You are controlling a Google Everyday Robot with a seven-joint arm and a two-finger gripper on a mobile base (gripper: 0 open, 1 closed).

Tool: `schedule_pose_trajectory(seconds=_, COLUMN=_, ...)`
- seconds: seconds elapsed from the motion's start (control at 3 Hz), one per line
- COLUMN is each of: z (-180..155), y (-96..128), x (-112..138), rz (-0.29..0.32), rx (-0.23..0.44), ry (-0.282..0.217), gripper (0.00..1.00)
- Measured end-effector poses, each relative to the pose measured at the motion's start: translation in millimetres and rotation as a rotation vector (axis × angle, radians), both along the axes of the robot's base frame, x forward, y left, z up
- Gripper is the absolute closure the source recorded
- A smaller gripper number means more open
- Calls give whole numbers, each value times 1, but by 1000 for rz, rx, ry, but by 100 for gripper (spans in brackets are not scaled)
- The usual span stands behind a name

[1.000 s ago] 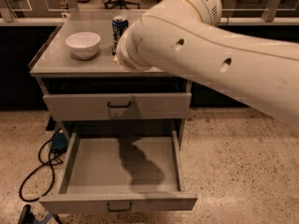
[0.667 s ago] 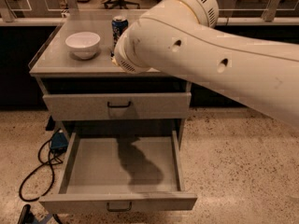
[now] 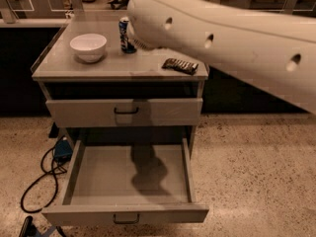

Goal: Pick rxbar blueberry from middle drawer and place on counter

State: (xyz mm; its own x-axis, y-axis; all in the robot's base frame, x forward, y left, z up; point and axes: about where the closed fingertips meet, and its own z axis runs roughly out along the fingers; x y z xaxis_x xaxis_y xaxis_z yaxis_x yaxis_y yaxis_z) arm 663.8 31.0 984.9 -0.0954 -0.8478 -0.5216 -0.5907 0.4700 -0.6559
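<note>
The middle drawer (image 3: pixel 98 177) is pulled fully out, and nothing lies in it except the arm's shadow. A small flat dark wrapped bar (image 3: pixel 180 65) with pale bands lies on the counter (image 3: pixel 123 65) near its front right corner. I cannot tell whether this is the rxbar blueberry. No other bar shows. My large white arm (image 3: pixel 222 38) crosses the top right over the counter's back. The gripper is hidden behind the arm, somewhere above the back of the counter.
A white bowl (image 3: pixel 88 47) stands on the counter's left. A blue can (image 3: pixel 126 35) stands at the back middle, close to the arm. The drawer above (image 3: pixel 126 111) is closed. A blue box and black cable (image 3: pixel 49 167) lie on the floor at left.
The arm has moved toward the back, away from the counter's middle. This uncovers the dark bar on the right front of the counter. The drawer stays open and empty.
</note>
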Motion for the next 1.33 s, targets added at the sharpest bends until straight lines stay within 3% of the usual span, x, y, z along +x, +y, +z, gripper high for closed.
schedule_pose_trajectory(seconds=0.33, z=28, y=-34, x=67, rz=-91, rx=-78, ry=-62, gripper=100)
schedule_pose_trajectory(seconds=0.67, z=46, y=-64, x=123, rz=-159, rx=-70, ry=-93, gripper=100)
schedule_pose_trajectory(seconds=1.0, z=43, y=-69, x=167, rz=-163, rx=8, ry=-88, gripper=100)
schedule_pose_trajectory(seconds=1.33, z=6, y=-66, x=198, rz=-141, rx=107, ry=-13, gripper=100)
